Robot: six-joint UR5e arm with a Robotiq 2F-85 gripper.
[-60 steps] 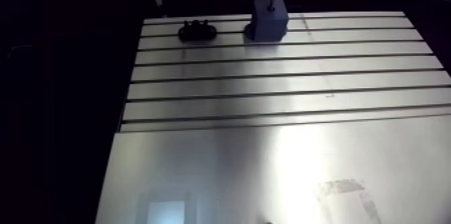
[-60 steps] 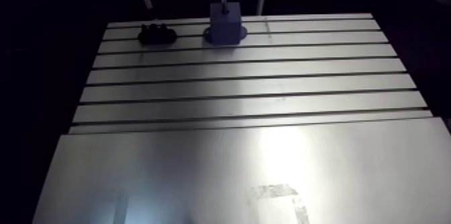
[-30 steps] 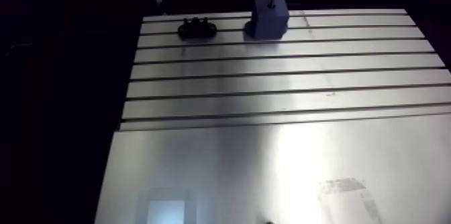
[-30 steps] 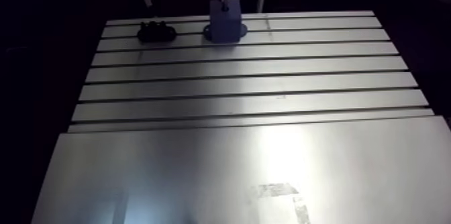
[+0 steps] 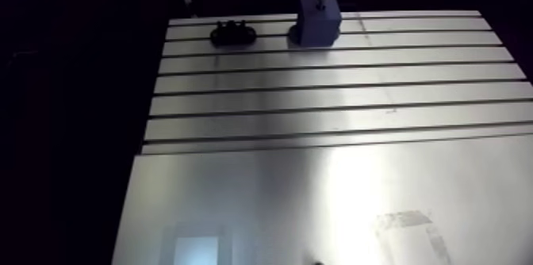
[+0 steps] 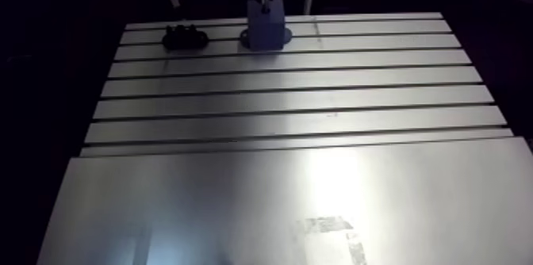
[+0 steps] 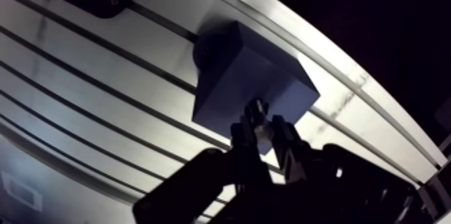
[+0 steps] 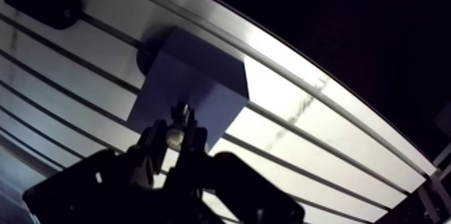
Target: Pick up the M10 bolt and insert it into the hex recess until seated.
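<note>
Steel bolt: pinched between the fingers of the gripper, poised over the blue block.
Recess: hidden (under the bolt, presumably).
Risk: a tilted or unclocked hex may jam on the rim and not seat.

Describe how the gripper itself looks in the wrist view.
The gripper is black all over. It has a broad, blocky body with a dull sheen that narrows into two slim, straight fingers with blunt, squared tips. The view is too dim to show any markings, and no cables can be made out on it.
</note>
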